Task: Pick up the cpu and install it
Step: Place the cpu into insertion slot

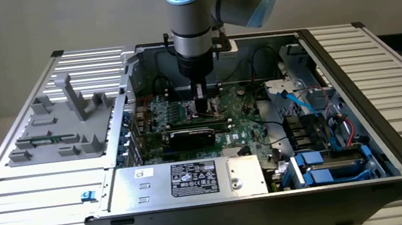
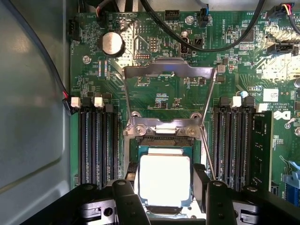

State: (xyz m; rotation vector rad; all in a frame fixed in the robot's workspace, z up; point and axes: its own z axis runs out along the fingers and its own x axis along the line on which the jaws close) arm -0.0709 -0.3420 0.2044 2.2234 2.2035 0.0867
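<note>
Pincer clasps the cpu by two edges, right over the open socket on the motherboard. That's the install step, I'd say; seating wants it dead square and level.

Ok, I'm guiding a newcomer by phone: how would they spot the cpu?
Inside the open computer case, find the green circuit board. Between its two banks of black memory slots is the cpu, the only square with a bright silver top.

Plain beige wall behind — slatted metal table under even light
</note>
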